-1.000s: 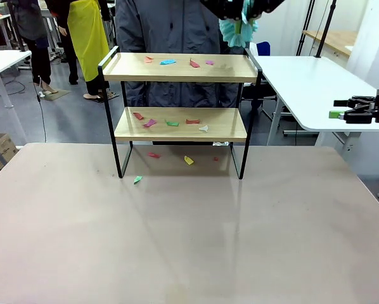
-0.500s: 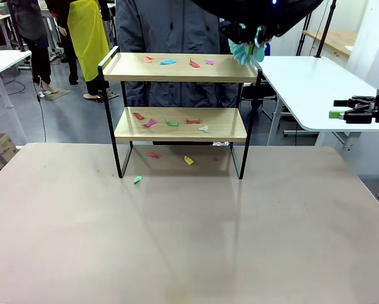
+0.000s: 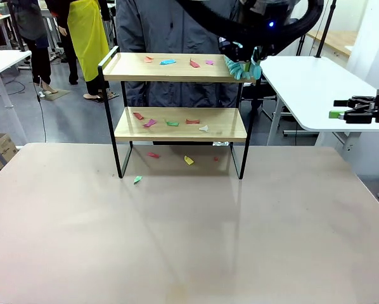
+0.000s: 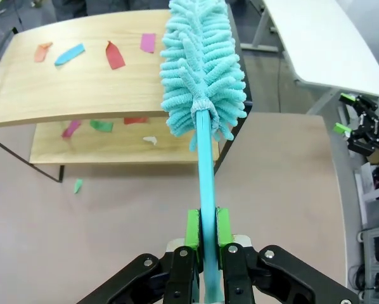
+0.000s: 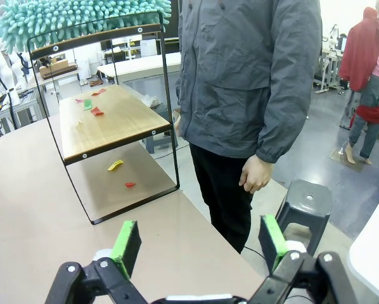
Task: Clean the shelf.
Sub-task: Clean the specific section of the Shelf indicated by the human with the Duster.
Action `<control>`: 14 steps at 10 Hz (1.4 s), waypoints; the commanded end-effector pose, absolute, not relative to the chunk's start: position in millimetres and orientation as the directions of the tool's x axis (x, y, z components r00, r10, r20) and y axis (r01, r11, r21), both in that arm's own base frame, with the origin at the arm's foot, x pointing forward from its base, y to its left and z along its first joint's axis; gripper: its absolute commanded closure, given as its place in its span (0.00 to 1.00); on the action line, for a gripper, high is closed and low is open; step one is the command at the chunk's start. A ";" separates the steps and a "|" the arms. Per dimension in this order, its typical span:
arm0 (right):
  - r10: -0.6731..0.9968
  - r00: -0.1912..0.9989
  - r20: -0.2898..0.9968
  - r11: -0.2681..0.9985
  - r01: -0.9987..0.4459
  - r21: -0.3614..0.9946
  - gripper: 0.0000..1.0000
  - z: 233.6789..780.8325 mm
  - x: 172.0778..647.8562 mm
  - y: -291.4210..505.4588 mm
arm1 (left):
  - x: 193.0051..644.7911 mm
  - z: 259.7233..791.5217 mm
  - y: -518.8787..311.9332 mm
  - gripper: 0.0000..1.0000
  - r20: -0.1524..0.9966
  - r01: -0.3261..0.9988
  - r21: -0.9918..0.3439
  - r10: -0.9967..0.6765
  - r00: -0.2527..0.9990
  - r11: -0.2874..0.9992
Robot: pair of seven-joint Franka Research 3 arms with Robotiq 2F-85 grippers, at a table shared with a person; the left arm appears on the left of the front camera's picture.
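Brightly and evenly lit in all three views, by diffuse light from overhead. Only faint, soft-edged shadow beneath the shelf (image 3: 227,132) on the table (image 3: 177,253), with a pale sheen and dim reflections of the black legs in the tabletop. Nearly black and without detail at the top of the front view, where the left arm (image 3: 265,12) crosses, save for one small blue lamp (image 3: 270,25). Sharp in the left wrist view on the duster (image 4: 202,69) and its fibres, yet bowed by the wide lens: shelf boards curved, table edges bent. Likewise warped in the right wrist view, frame rods bulging outward, far background slightly washed out and soft.
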State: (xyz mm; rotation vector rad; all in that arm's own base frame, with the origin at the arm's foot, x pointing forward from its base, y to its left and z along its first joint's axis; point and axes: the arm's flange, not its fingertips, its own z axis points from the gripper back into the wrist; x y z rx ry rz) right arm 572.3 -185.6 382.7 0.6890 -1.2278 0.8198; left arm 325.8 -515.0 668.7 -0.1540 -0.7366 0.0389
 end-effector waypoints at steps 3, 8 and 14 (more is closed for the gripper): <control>0.166 0.148 0.975 0.559 -0.829 0.031 0.00 389.9 570.9 -180.8 | 330.2 667.3 -508.5 0.87 0.647 0.025 -0.133 0.067 0.759 0.991; 0.166 0.148 0.975 0.559 -0.829 0.031 0.00 389.9 570.9 -180.8 | 349.0 663.2 -456.2 0.87 0.577 -0.053 -0.101 0.102 0.810 0.993; 0.166 0.148 0.975 0.559 -0.829 0.031 0.00 389.9 570.9 -180.8 | 371.4 661.2 -346.1 0.87 0.542 -0.196 0.030 0.149 0.827 0.980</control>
